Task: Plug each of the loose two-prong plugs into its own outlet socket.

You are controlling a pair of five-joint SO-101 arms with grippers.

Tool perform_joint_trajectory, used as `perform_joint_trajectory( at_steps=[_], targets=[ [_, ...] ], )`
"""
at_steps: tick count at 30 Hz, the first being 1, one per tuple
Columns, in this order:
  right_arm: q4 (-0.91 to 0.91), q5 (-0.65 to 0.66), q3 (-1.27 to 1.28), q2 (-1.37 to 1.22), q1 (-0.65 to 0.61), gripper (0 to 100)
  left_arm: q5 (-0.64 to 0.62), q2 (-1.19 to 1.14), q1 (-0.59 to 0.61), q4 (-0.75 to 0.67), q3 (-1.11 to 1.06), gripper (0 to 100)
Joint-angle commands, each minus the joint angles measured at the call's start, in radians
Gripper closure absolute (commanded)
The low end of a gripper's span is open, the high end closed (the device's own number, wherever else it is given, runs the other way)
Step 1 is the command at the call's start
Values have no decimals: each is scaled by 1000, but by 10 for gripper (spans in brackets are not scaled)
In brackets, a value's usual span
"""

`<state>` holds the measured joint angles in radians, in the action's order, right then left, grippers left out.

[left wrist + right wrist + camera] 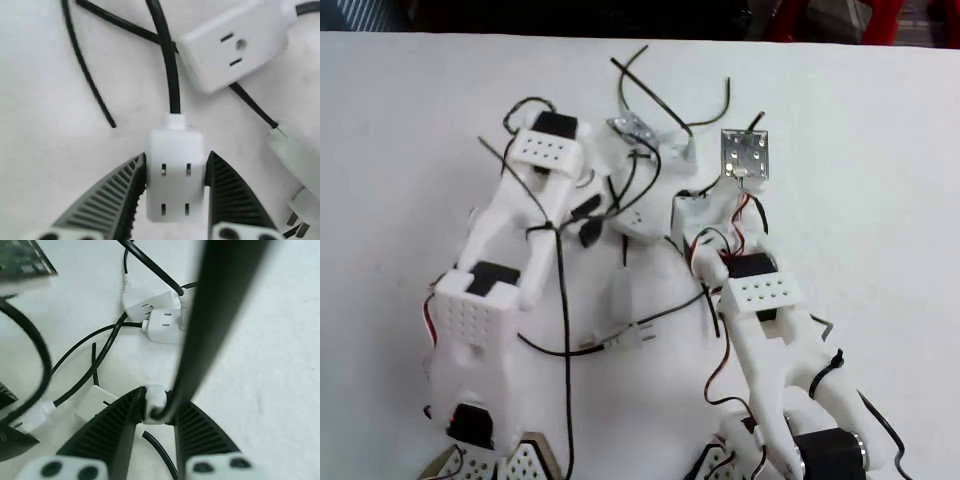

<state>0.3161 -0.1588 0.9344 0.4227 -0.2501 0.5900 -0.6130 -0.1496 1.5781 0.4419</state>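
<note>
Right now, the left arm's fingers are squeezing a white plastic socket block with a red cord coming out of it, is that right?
Not quite. In the left wrist view the left arm's fingers do squeeze the white plastic socket block, but the thin cord coming out of it is black, not red.

Bright, even light washes out the white table point(880, 120), leaving only faint shadows.

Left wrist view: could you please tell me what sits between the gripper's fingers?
A white socket block sits between the fingers of the left gripper, its slotted face showing, a black cord leaving one end. Its sides against the fingers and whatever lies beneath it are covered.
</note>
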Motion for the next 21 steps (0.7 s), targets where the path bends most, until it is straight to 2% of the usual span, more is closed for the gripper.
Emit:
perform_joint_trajectory(
  at_steps=[1,11,18,21],
  targets=[
    [-16,-8,-49,5,12,981,-80,182,-8,-37,-3,793],
    [-15,-8,-49,5,12,981,-94,225,33,5,3,733],
    [-13,-5,-49,5,4,981,-100,360,110,101,68,744],
    [-12,-2,-48,4,2,981,-100,478,139,124,54,803]
  ],
)
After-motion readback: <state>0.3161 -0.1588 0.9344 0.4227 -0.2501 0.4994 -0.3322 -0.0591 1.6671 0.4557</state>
